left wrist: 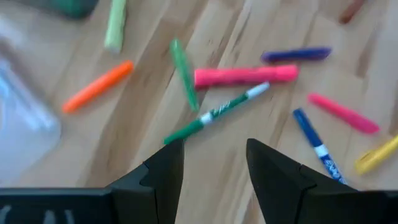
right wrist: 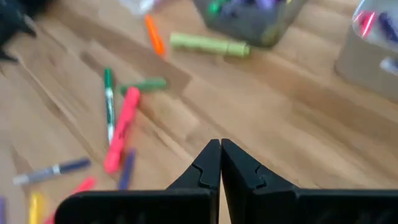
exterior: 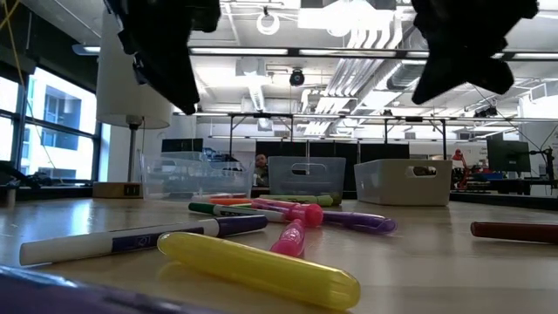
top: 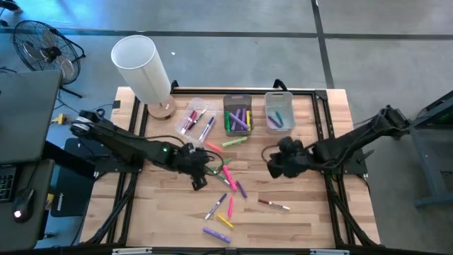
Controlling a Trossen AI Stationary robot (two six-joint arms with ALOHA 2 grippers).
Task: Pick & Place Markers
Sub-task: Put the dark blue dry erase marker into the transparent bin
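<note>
Hovering over scattered markers, the left gripper (left wrist: 211,165) is parted and empty while the right gripper (right wrist: 220,163) is pressed shut on nothing.

Seen from its wrist, the left gripper's fingers (left wrist: 166,169) stand apart above bare wood, just short of a green-and-white marker (left wrist: 214,112) and a fat pink marker (left wrist: 245,75), touching neither. The right gripper's tips meet above bare table (top: 304,219), well apart from the loose markers (top: 225,190) strewn mid-table; others sit in three bins (top: 238,113) at the far edge. From table height both grippers are cut off by the frame's top and read only as dark shapes. A white-barrelled marker (exterior: 144,238) carries a printed label too blurred to read, as does the writing on the green-and-white one. A purple shape at the low view's near corner is too blurred to identify.
</note>
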